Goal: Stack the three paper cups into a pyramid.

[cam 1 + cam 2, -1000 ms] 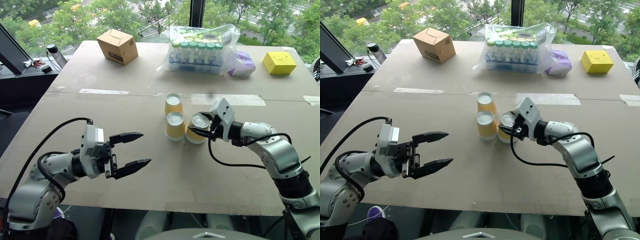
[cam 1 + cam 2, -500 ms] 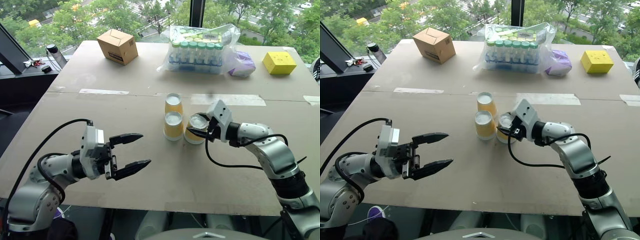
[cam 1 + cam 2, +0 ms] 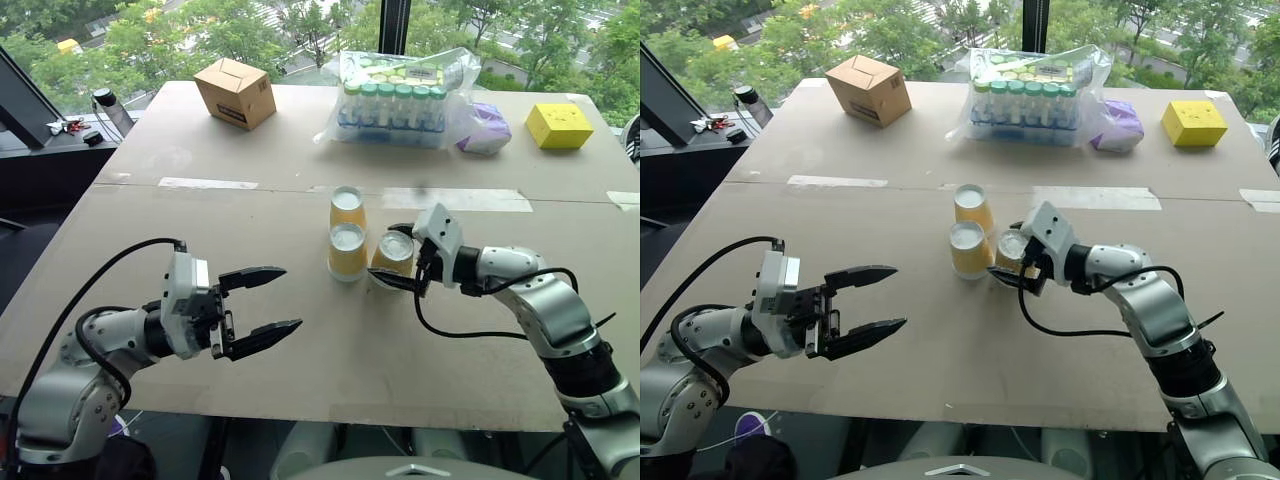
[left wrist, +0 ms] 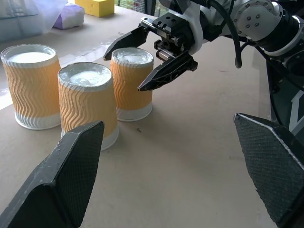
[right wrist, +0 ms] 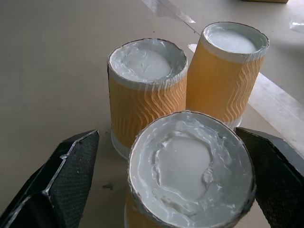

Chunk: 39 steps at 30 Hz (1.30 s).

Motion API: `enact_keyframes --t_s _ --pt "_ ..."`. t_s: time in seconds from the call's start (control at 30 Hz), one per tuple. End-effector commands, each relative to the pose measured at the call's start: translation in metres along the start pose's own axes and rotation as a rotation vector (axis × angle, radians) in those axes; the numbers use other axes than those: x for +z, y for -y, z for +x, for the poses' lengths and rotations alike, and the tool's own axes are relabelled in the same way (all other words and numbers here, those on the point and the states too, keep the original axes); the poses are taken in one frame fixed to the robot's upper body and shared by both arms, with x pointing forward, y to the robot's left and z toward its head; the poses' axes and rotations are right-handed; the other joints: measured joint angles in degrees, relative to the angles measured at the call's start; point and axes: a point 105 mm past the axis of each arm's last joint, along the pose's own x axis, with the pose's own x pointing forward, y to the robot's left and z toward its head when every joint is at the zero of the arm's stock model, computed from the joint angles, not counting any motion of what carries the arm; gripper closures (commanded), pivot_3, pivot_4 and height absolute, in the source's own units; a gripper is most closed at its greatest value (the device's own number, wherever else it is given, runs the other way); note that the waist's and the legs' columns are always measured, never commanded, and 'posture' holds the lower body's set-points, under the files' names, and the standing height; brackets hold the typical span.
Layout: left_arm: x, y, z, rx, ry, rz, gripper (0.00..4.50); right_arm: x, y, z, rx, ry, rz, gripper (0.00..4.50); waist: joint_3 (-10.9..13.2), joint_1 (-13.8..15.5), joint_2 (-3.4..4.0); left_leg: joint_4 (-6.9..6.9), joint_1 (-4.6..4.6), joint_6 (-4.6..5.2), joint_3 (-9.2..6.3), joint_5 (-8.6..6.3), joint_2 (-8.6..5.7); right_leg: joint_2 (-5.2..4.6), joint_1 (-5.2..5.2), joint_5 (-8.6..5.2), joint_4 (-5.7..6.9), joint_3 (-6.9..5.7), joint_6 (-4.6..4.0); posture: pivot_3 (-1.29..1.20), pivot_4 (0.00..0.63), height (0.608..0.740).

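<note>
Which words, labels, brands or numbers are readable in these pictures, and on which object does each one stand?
None can be read.
cardboard box: a dark printed mark, too small to read.
bag of green-capped bottles: labels too small to read.
three paper cups: no print.
yellow box: no print visible.

No legible text, brand or number anywhere. Brown cardboard box [image 3: 235,92], at 11 o'clock on table [image 3: 300,330], carries small dark mark on side, too small to read. Bottle labels inside plastic bag [image 3: 405,98] unreadable.
</note>
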Motion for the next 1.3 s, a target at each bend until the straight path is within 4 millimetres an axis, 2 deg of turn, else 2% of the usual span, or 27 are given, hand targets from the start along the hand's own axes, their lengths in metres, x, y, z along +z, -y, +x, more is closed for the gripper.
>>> enact_keyframes --t_s 0.03,0.17,0.33,0.4,0.47,0.53,0.73,0.87,1.0,1.3 --pt "0.005 -0.009 -0.004 0.051 0.039 -0.019 0.0 0.039 -0.005 -0.022 0.049 0.183 -0.064 0.04 0.0 0.1 0.0 -0.01 0.0 0.0 -0.01 0.0 0.0 0.0 0.0 0.0 -0.01 0.0 0.0 0.0 0.15 0.74" --pt "0.006 -0.024 -0.011 0.099 0.063 -0.057 0.0 0.048 -0.01 -0.041 0.094 0.253 -0.045 0.04 0.0 0.1 0.0 -0.04 0.01 0.0 -0.02 0.0 0.01 0.01 0.01 0.0 -0.01 -0.03 0.0 0.0 0.15 0.74" --pt "0.022 -0.073 -0.011 0.275 0.112 -0.084 0.0 0.054 -0.023 -0.064 0.156 0.287 -0.027 0.04 0.0 0.7 -0.01 -0.01 0.01 0.0 -0.1 0.0 0.01 0.01 0.01 0.0 0.0 -0.12 0.0 0.0 0.15 0.74" --pt "0.025 -0.091 -0.003 0.333 0.056 -0.079 0.0 0.056 -0.027 -0.075 0.146 0.294 -0.039 0.04 0.0 0.0 -0.03 0.01 0.01 0.0 -0.03 0.0 0.01 -0.02 0.02 0.01 0.01 -0.1 0.01 0.0 0.15 0.74" --pt "0.03 -0.104 0.015 0.322 0.01 -0.069 0.0 0.055 -0.035 -0.091 0.132 0.278 -0.072 0.04 0.0 0.5 -0.08 0.01 -0.02 0.0 -0.06 0.0 -0.02 -0.09 0.01 0.01 -0.01 -0.21 0.01 0.0 0.15 0.74" --pt "0.033 -0.11 0.028 0.283 -0.02 -0.057 0.0 0.052 -0.039 -0.102 0.112 0.252 -0.092 0.04 0.0 1.5 -0.11 0.04 -0.08 0.0 -0.18 0.0 -0.05 -0.11 0.02 0.01 0.0 -0.35 0.0 0.0 0.15 0.74" --pt "0.032 -0.136 0.063 0.242 -0.104 -0.042 0.0 0.043 -0.035 -0.129 -0.02 0.18 -0.099 0.04 0.0 1.4 -0.13 0.1 -0.04 0.0 -0.03 0.0 -0.07 -0.18 0.02 0.01 0.07 -0.32 0.02 0.0 0.15 0.74" --pt "0.03 -0.146 0.082 0.194 -0.133 -0.019 0.0 0.04 -0.04 -0.143 -0.073 0.154 -0.088 0.04 0.0 1.2 -0.16 0.19 -0.07 0.0 -0.08 0.0 -0.09 -0.17 0.04 0.02 0.07 -0.39 0.02 0.0 0.15 0.74" --pt "0.03 -0.148 0.096 0.135 -0.139 -0.019 0.0 0.04 -0.045 -0.152 -0.111 0.146 -0.097 0.04 0.0 1.2 -0.19 0.29 -0.1 0.01 -0.06 0.0 -0.1 -0.18 0.04 0.02 0.09 -0.36 0.02 0.0 0.15 0.74" --pt "0.026 -0.15 0.115 0.064 -0.152 -0.021 0.0 0.044 -0.043 -0.167 -0.189 0.195 -0.081 0.04 0.0 1.2 -0.23 0.6 -0.12 0.02 -0.09 0.0 -0.12 -0.17 0.12 0.05 0.25 -0.4 0.08 0.0 0.15 0.74"
